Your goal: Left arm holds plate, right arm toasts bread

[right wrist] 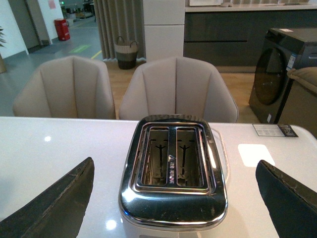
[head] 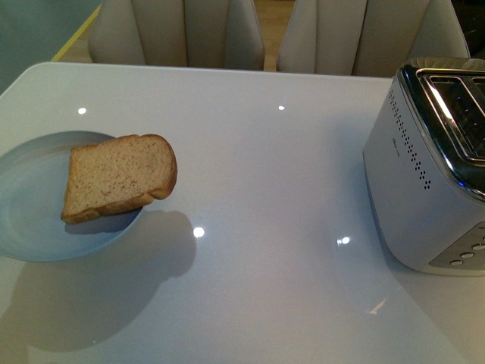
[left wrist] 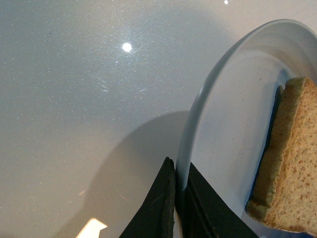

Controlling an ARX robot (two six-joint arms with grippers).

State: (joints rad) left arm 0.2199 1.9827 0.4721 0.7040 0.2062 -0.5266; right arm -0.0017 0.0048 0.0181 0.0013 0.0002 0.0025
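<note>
1. While the left claw [left wrist: 179,168] is clamped on the rim of the plate [head: 30,220], with one finger on each side of it, the plate is held in the air above the left part of the surface [head: 265,174].
2. The bread [head: 117,178] lies on the plate, and its rounded top juts past the plate's rim toward the surface's middle.
3. The right claw [right wrist: 174,162] has its fingers spread wide apart and faces the toaster [head: 424,167].
4. The toaster stands at the surface's right edge with its two slots facing up.
</note>
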